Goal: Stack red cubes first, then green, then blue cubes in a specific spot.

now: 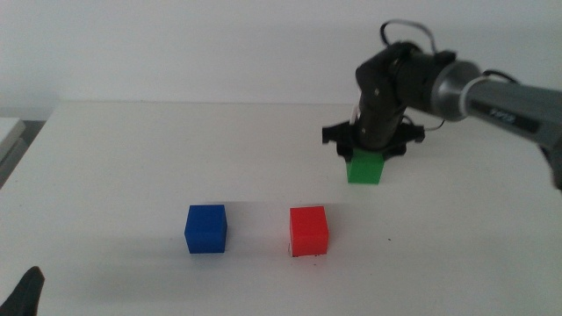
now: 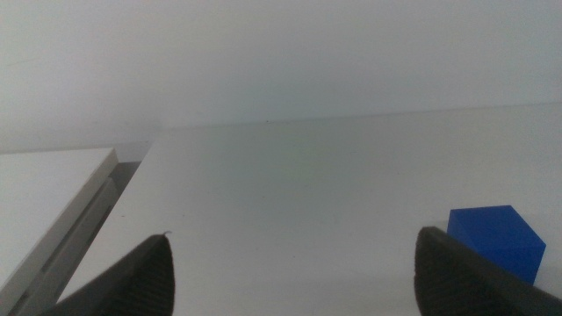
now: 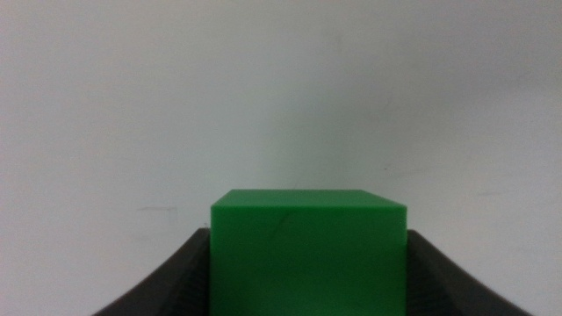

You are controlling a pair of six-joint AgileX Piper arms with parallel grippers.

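My right gripper [image 1: 365,156] comes in from the right at the back and is shut on the green cube [image 1: 364,168]. In the right wrist view the dark jaws press both sides of the green cube [image 3: 307,237] at the gripper [image 3: 307,294]. I cannot tell whether it touches the table. The red cube [image 1: 309,231] sits on the white table in front of it, and the blue cube [image 1: 206,228] sits apart to its left. My left gripper [image 1: 26,294] waits open at the bottom left corner; its wrist view shows the gripper [image 2: 290,281] and the blue cube [image 2: 496,241]. No scribbled spot can be made out.
The white table's left edge [image 1: 22,140] runs beside a grey ledge [image 2: 61,219]. A white wall stands behind the table. The right arm's dark and silver links [image 1: 474,92] reach over the back right.
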